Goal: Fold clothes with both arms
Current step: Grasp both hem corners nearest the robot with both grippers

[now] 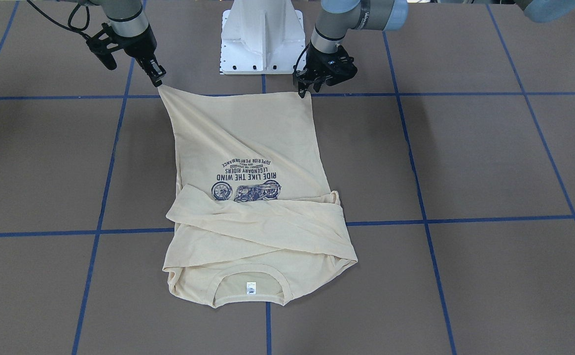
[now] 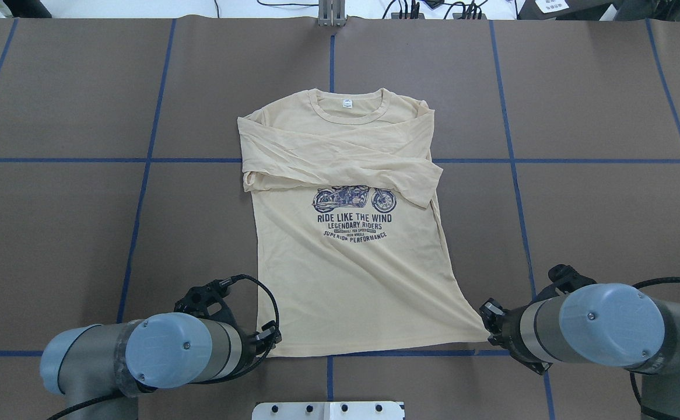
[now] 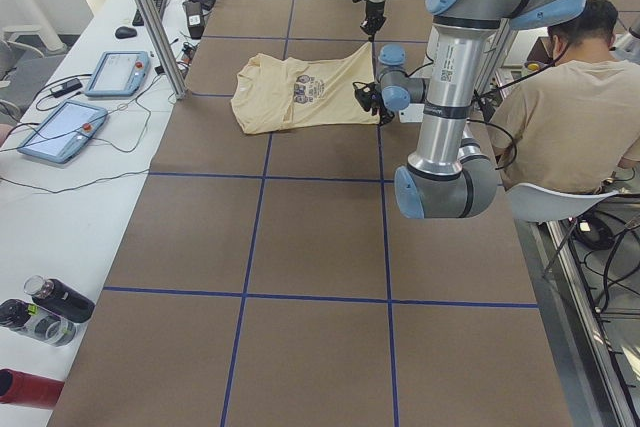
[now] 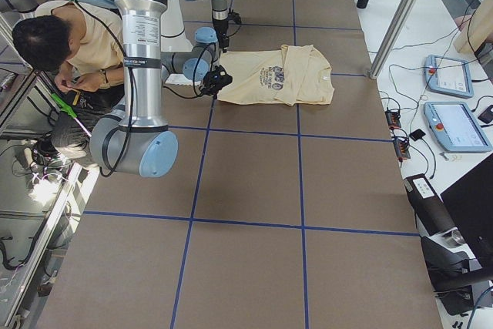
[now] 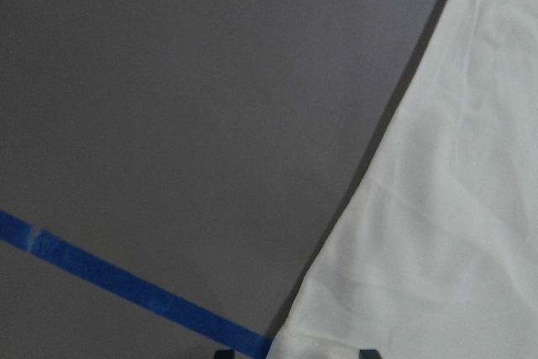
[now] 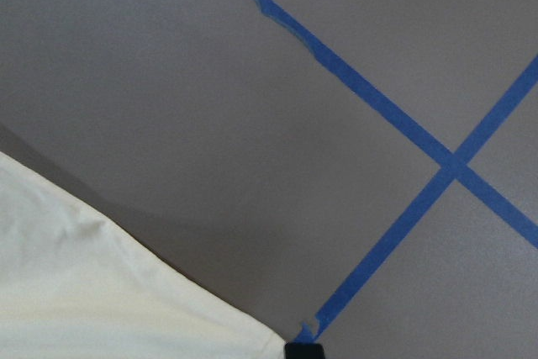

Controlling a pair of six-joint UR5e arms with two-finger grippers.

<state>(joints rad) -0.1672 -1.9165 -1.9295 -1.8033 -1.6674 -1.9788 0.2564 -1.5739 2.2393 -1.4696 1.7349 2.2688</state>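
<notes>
**Shirt (image 2: 346,274) flat on table, right hem corner pinched**

The cream long-sleeved top lies print-up on the brown table (image 2: 579,221). Its collar is on the side far from the robot, and both sleeves are crossed over the chest. The right gripper (image 1: 158,79) is clamped on one hem corner, pulling the cloth taut. The left gripper (image 1: 308,88) sits at the other corner, its fingertips apart with the cloth edge between them.

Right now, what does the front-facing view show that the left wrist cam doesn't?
Front-facing only: right gripper pinching one hem corner of the shirt, left gripper at the other; crossed sleeves; print. Left wrist only: its fingertips apart, astride that corner. Both: shirt, blue tape, table.
</notes>
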